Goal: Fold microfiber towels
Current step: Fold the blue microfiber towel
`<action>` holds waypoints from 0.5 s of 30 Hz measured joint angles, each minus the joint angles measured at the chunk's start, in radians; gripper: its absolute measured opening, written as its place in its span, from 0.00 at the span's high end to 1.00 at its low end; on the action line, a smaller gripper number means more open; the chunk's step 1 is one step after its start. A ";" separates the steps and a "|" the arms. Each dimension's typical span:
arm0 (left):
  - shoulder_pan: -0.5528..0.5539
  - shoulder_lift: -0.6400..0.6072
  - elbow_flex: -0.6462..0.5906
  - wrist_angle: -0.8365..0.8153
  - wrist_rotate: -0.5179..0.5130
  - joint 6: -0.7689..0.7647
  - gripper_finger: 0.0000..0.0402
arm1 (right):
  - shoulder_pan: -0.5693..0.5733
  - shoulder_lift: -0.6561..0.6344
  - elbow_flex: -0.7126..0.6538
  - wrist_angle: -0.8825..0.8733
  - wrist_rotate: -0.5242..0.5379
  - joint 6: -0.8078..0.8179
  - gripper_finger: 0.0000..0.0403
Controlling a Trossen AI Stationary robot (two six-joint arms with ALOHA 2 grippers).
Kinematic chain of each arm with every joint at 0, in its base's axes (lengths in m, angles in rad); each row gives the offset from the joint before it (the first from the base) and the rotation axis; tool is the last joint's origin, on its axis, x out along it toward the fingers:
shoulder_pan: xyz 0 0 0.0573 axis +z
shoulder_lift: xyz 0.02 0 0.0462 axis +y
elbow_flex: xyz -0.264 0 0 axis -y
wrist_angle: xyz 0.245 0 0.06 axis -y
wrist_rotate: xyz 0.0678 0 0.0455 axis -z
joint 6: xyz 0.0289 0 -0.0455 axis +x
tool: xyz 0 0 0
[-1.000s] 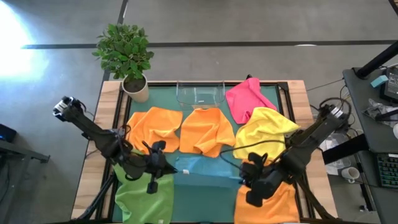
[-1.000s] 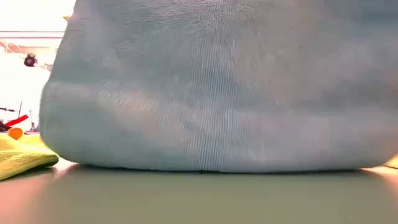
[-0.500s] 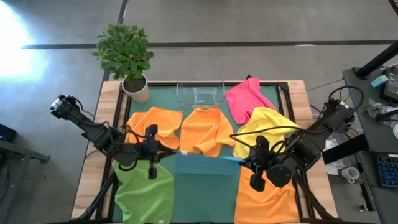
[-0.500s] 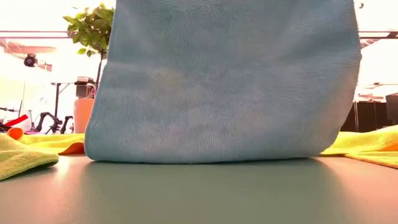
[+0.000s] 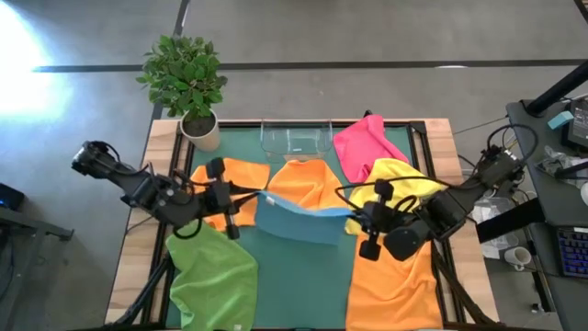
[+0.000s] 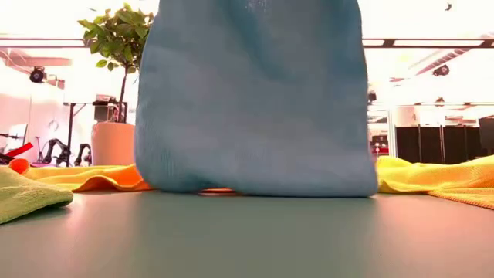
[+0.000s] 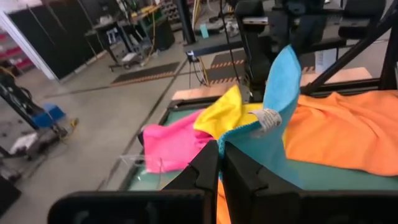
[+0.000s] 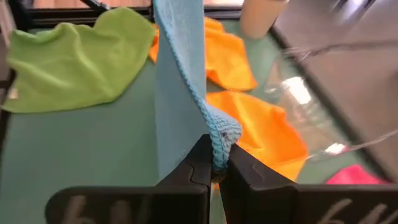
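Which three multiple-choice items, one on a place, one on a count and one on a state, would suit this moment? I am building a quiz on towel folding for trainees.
1. Where does the clear tray stand?
A. At the table's far edge, between the potted plant and the pink towel
B. On the green towel
C. Under the yellow towel

2. How many orange towels show in the high view?
A. One
B. Three
C. Five

3. What state is the light blue towel in?
A. Folded flat in the tray
B. Crumpled on the floor
C. Lifted, pinched at one edge by the left gripper and the right gripper, its lower edge at the mat

Answers:
1. A: the tray sits beside the plant pot, with the pink towel on its other side.
2. B: two lie mid-table and one at the near right.
3. C: both wrist views show shut fingers on blue cloth.
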State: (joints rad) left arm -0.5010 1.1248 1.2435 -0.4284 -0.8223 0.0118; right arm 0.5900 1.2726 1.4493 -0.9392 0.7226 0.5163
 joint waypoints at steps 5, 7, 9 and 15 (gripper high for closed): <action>0.010 0.000 0.043 0.000 -0.010 0.075 1.00 | 0.001 -0.001 0.076 0.004 0.059 -0.107 0.98; 0.011 -0.001 0.054 0.000 -0.022 0.082 1.00 | 0.001 -0.001 0.106 0.024 0.066 -0.135 0.98; 0.010 -0.002 0.063 0.000 -0.023 0.082 1.00 | 0.004 -0.002 0.123 0.045 0.067 -0.154 0.98; -0.030 -0.002 0.066 -0.004 -0.001 0.049 1.00 | 0.052 0.002 0.134 0.056 0.049 -0.123 0.98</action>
State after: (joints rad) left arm -0.5311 1.1225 1.3098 -0.4325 -0.8231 0.0607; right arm 0.6415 1.2744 1.5829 -0.8834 0.7714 0.3933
